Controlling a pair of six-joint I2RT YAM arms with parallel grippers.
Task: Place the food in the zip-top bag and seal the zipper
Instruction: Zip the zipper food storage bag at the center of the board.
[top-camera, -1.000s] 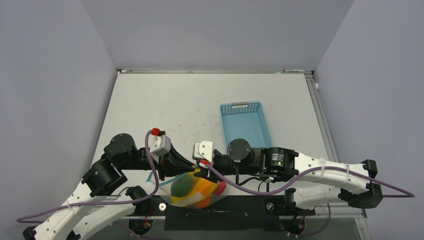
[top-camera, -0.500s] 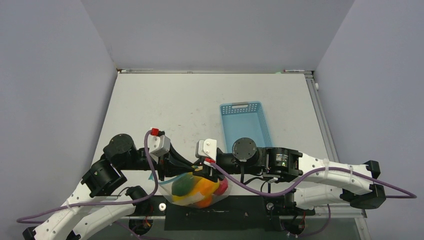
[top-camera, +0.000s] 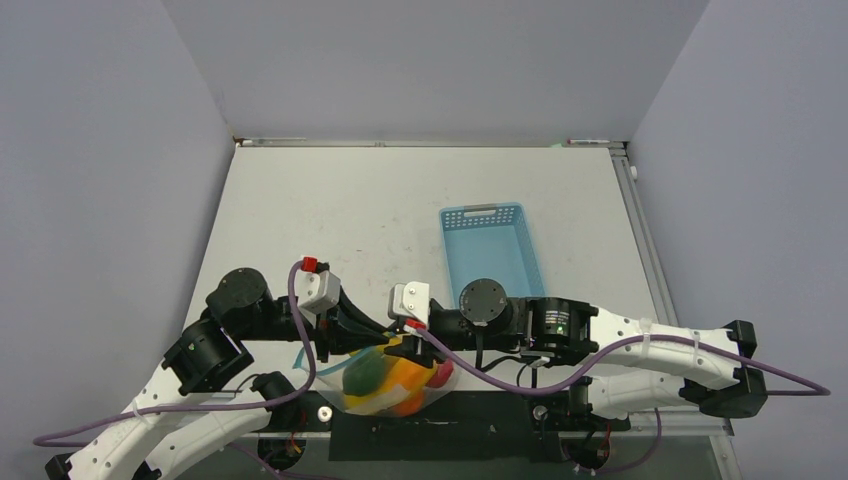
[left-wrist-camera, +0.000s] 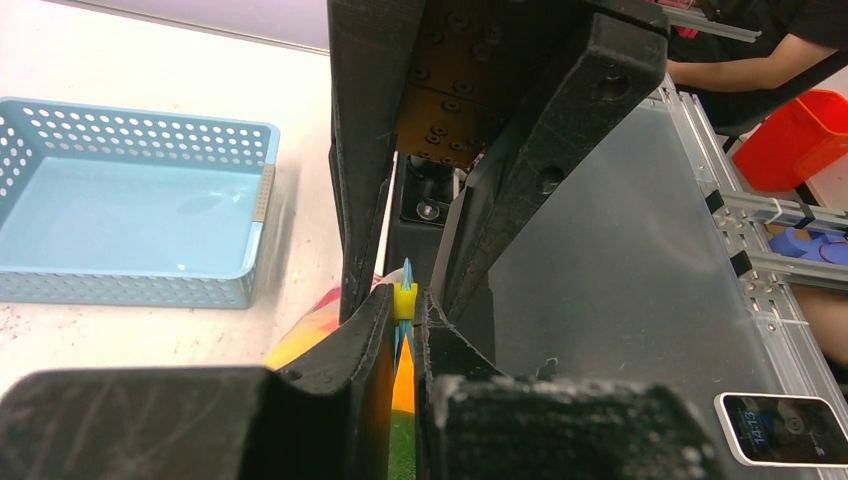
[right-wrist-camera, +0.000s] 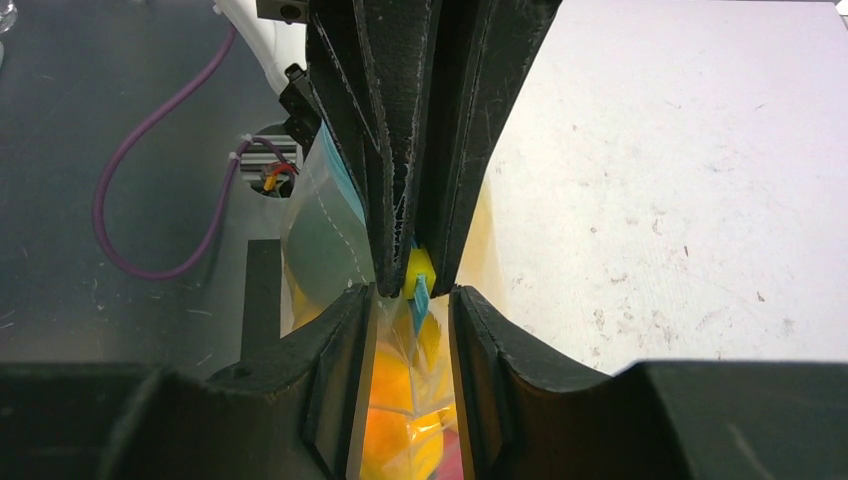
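The clear zip-top bag (top-camera: 352, 400) hangs at the table's near edge with the food (top-camera: 395, 375) inside: orange, green, yellow and red fruits. My left gripper (top-camera: 383, 343) (left-wrist-camera: 404, 318) is shut on the zipper (left-wrist-camera: 405, 273), pinching the teal strip at its yellow slider. My right gripper (top-camera: 412, 346) (right-wrist-camera: 412, 298) faces it tip to tip. Its jaws stand open on either side of the zipper (right-wrist-camera: 419, 294) and the bag's top. Orange food (right-wrist-camera: 400, 420) shows through the plastic between them.
The empty light-blue basket (top-camera: 490, 245) (left-wrist-camera: 120, 230) sits on the white table behind the grippers. Under the bag runs the dark base strip (top-camera: 480, 425) at the near edge. A phone (left-wrist-camera: 785, 428) lies off to the side.
The right wrist shifted slightly right, then back left beside the bag. The left arm and the bag have stayed put.
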